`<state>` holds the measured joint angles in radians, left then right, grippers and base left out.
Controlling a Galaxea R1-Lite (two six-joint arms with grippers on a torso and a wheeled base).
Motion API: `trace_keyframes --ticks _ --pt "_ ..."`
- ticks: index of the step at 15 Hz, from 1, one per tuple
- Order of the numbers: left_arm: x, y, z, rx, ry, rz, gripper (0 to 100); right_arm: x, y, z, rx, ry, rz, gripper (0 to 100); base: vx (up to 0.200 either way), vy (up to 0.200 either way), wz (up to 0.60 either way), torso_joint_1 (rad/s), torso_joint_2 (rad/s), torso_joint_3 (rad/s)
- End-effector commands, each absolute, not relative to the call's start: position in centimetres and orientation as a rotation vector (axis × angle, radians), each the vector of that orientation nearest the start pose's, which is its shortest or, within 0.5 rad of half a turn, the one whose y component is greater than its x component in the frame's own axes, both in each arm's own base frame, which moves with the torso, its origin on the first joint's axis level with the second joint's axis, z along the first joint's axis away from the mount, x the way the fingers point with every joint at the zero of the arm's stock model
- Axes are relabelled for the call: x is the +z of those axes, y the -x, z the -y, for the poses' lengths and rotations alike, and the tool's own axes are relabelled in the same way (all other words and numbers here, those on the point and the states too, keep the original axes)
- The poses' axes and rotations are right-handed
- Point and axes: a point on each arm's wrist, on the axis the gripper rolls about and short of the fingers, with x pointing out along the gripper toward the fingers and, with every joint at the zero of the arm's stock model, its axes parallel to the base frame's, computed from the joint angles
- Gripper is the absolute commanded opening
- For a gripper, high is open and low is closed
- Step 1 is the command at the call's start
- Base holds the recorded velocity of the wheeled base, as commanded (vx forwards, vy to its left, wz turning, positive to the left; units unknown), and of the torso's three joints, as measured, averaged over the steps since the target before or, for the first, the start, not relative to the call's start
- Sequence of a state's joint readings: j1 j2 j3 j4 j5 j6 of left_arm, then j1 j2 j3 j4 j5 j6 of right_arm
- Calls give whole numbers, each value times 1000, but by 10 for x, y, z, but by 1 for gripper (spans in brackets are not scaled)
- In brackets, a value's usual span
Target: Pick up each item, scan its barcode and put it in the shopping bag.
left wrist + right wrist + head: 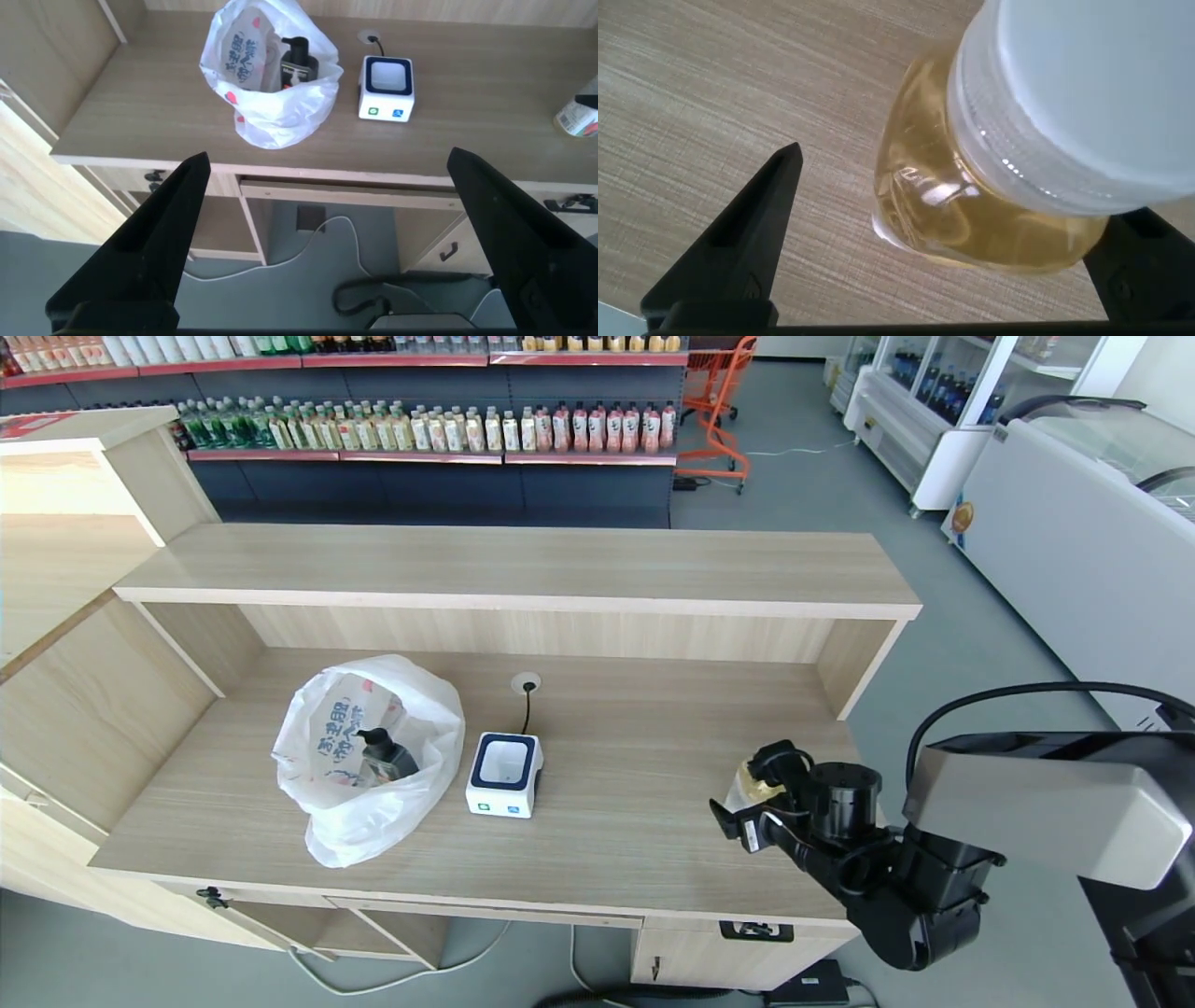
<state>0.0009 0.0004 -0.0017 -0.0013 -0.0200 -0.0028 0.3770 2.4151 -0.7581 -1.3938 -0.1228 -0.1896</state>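
Observation:
A jar (750, 788) of amber liquid with a white cap stands on the wooden counter (635, 784) near its right end. My right gripper (747, 812) is open around that jar (990, 205), and one finger (738, 252) stays clear of the glass. A white shopping bag (364, 765) sits on the counter's left side with a dark pump bottle (385, 756) inside. Beside the bag stands the white barcode scanner (504, 773). My left gripper (327, 243) hangs open and empty in front of the counter's front edge, facing the bag (271, 84) and the scanner (387, 89).
A raised shelf (523, 569) and side panels wall in the counter at the back and sides. The scanner's cable runs to a grommet (526, 683) behind it. Drawers and loose cables (308, 252) lie under the counter front. Store shelves and freezers stand beyond.

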Motion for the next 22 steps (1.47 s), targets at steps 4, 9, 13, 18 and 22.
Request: trace_keyframes --ticks 4,9,13,18,22 --pt "76 23 0 -17 3 3 100 -17 -370 -144 302 249 -213 100 0 0 0 0 0 0" --pt "76 23 0 -17 3 3 100 -17 -386 -149 305 266 -163 100 0 0 0 0 0 0" --pt "76 23 0 -18 3 3 100 -14 -390 -148 308 265 -145 0 0 0 0 0 0 0" --pt "76 23 0 -18 3 3 100 -11 -392 -141 294 279 -139 0 0 0 0 0 0 0" --pt "76 23 0 -18 3 3 100 -10 -390 -141 297 276 -139 0 0 0 0 0 0 0"
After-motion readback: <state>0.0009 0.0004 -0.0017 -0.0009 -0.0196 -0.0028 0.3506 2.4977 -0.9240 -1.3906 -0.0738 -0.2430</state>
